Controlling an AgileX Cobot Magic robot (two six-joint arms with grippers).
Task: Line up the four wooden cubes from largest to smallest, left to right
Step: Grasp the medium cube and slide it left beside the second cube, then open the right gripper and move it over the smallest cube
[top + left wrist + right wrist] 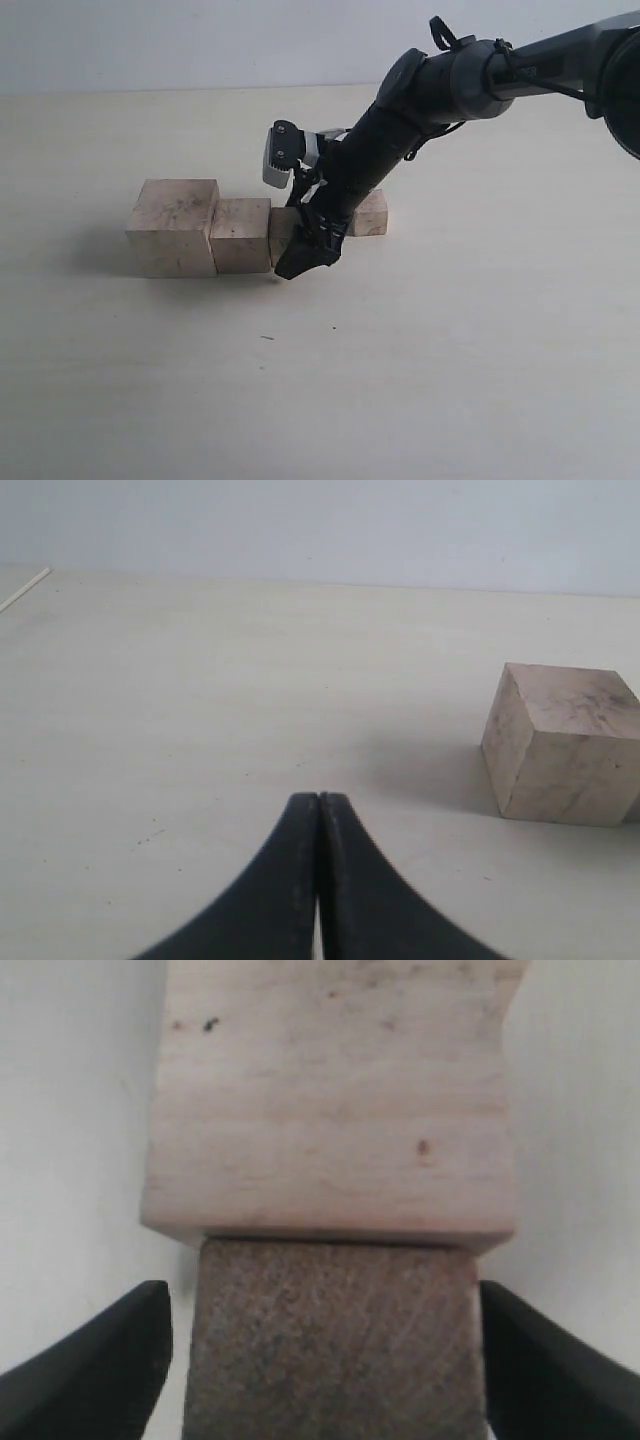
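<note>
The four wooden cubes stand in a row on the pale table. The largest cube (172, 225) is at the left, and the second cube (241, 235) touches it. The third cube (283, 228) is partly hidden by my right gripper (305, 258). The smallest cube (371, 213) sits apart at the right, behind the arm. In the right wrist view my right gripper (320, 1298) is open, its black fingers (105, 1360) straddling a shaded cube (330, 1350) with a narrow gap. A wider pale cube (330, 1110) touches that cube's far side. My left gripper (319, 798) is shut and empty, with the largest cube (565, 745) ahead of it.
The black right arm (440, 90) reaches in from the upper right and passes over the smallest cube. The pale tabletop (420, 360) spreads in front of the row. A plain light wall (200, 40) stands behind the table.
</note>
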